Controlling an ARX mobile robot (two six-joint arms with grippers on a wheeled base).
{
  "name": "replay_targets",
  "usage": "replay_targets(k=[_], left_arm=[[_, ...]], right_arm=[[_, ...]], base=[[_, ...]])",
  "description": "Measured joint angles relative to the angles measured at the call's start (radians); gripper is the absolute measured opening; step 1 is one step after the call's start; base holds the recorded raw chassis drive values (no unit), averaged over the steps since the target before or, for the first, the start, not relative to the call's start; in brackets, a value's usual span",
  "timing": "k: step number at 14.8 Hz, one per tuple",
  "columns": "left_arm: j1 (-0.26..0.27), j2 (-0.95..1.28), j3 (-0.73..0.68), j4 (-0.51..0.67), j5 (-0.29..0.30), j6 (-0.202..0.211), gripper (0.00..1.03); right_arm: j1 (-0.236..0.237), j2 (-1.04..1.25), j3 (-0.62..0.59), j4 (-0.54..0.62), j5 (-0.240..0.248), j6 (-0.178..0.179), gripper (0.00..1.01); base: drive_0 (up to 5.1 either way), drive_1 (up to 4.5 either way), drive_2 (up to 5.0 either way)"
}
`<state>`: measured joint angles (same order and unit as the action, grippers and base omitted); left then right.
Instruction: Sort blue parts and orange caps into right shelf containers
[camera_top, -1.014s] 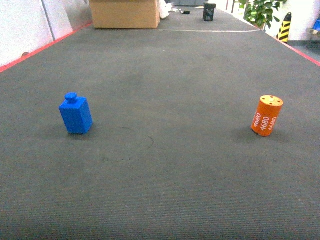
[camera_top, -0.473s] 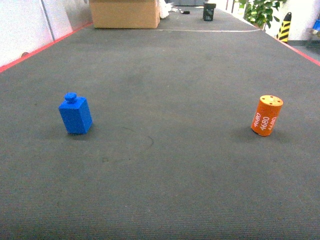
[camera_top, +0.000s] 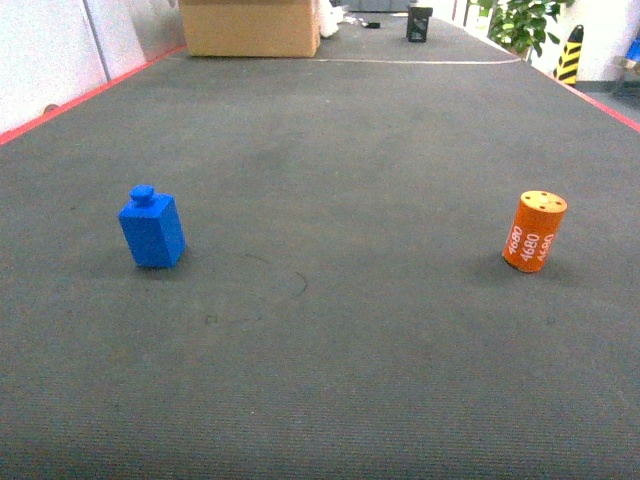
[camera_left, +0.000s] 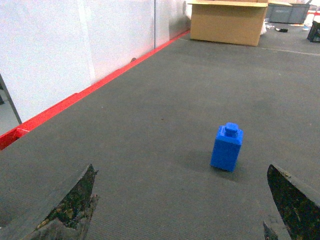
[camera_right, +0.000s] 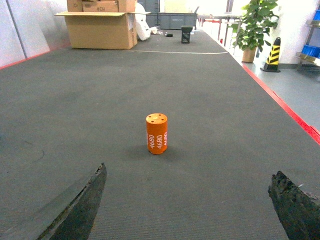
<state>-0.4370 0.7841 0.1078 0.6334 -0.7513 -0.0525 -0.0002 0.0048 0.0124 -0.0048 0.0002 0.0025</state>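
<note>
While both end effectors gape wide and empty, the left end effector (camera_left: 180, 210) short of the blue part (camera_top: 152, 229) at nine o'clock and the right end effector (camera_right: 187, 207) short of the orange cap (camera_top: 534, 232) at three o'clock (containers only in the far background), a clumsy approach could topple either upright piece.

Blue part (camera_top: 152, 229), orange cap (camera_top: 534, 232) w/ white "4680".

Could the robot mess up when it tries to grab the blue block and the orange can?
Maybe. The orange cap stands upright and tall, so a finger bumping it could tip it and let it roll. The blue part sits right of centre between the open left gripper fingers, so one finger may knock it first. Crates are in view only in the far background.
</note>
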Motion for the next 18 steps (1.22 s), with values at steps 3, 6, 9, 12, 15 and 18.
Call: replay_targets(k=[3,6,9,12,15,18], left_arm=[[0.0,0.0,0.0,0.0,0.0,0.0,0.98],[0.0,0.0,0.0,0.0,0.0,0.0,0.98],[0.0,0.0,0.0,0.0,0.0,0.0,0.98],[0.0,0.0,0.0,0.0,0.0,0.0,0.98],[0.0,0.0,0.0,0.0,0.0,0.0,0.98],[0.0,0.0,0.0,0.0,0.0,0.0,0.98]], right_arm=[[0.0,0.0,0.0,0.0,0.0,0.0,0.98],[0.0,0.0,0.0,0.0,0.0,0.0,0.98],[0.0,0.0,0.0,0.0,0.0,0.0,0.98],[0.0,0.0,0.0,0.0,0.0,0.0,0.98],[0.0,0.0,0.0,0.0,0.0,0.0,0.98],[0.0,0.0,0.0,0.0,0.0,0.0,0.98]], base=[[0.0,0.0,0.0],[0.0,0.0,0.0],[0.0,0.0,0.0],[0.0,0.0,0.0],[0.0,0.0,0.0],[0.0,0.0,0.0]])
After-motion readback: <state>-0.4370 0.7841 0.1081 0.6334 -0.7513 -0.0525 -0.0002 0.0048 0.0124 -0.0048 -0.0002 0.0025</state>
